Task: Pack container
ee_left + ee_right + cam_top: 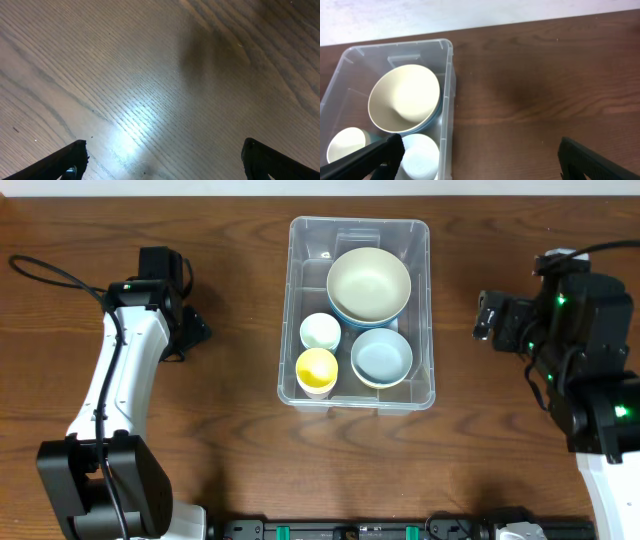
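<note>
The container (310, 270), a large clear bin, stands in the middle of the table. It holds a big cream bowl (368, 285), a light blue bowl (381, 357), a pale cup (320, 331) and a yellow cup (316, 369). My right gripper (477, 157) is open and empty, well right of the bin. The overhead view shows that gripper (483, 318) apart from the bin. My left gripper (162, 160) is open over bare wood, well left of the bin (195, 330).
Dark wooden table (230, 440) surrounds the bin on all sides. A pale wall or edge (470, 12) runs along the table's far side. Black cables trail from both arms at the left (45, 275) and right (600, 250).
</note>
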Motion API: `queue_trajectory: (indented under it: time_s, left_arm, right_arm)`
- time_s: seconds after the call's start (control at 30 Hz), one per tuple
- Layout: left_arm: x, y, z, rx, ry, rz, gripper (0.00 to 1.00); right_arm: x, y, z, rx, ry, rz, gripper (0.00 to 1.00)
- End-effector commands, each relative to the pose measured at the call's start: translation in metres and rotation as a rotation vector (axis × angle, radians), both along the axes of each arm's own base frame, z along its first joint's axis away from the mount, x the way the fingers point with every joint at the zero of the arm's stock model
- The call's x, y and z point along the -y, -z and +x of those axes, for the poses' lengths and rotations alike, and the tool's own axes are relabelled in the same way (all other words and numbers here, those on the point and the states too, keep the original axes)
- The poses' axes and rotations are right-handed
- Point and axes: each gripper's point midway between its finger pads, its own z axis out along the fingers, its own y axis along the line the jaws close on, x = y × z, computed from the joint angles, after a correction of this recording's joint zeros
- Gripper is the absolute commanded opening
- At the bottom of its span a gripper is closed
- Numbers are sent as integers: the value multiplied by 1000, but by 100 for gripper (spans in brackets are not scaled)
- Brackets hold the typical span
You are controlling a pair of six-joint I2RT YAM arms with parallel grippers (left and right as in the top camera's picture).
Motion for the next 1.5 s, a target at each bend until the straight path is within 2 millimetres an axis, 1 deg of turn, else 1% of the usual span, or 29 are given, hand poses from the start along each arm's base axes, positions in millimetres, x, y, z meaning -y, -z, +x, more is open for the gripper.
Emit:
queue_trajectory:
  time_s: [0.0,0.77,0.87,0.9,0.97,1.0,1.03,1.1,1.17,1.23,1.27,1.3,1.37,1.47]
  left_arm:
    - [-2,-1,-1,-1,-1,12,98]
    - [-2,-1,-1,-1,-1,12,98]
    - [-2,-1,-1,-1,-1,12,98]
    - [-2,-1,-1,-1,-1,12,98]
    - [-2,-1,-1,-2,-1,12,98]
    - [-2,-1,-1,-1,-1,12,98]
    - [-2,-1,-1,-1,-1,12,98]
    - [-2,-1,-1,-2,-1,12,98]
    - [-2,-1,-1,-1,-1,12,98]
    - [-2,-1,-1,-1,-1,12,98]
    - [-2,-1,-1,-1,-1,12,98]
    - [-2,-1,-1,-1,-1,12,98]
    - [-2,-1,-1,-1,-1,12,98]
    - [-2,-1,-1,-1,-1,12,98]
  right_arm:
    - [5,-4,-3,11,25,9,99]
    - [5,-1,-4,-5,25,7,99]
    - [11,-3,-2,10,53,-17,99]
    - [14,-8,-1,34,68,-24,99]
    - [17,-27,0,122,69,-38,99]
    - [17,-38,0,177,55,-52,99]
    - [17,-57,-2,274,44,-63,99]
    - [18,-84,-11,424,37,-75,99]
    - [19,-109,-30,575,27,-93,99]
    - [21,-123,-53,696,19,-118,99]
    - [22,-127,-67,750,17,-137,99]
    - [23,-128,-78,789,14,-152,99]
    - [26,-123,-99,849,7,-192,99]
    - [29,-103,-121,898,1,-245,99]
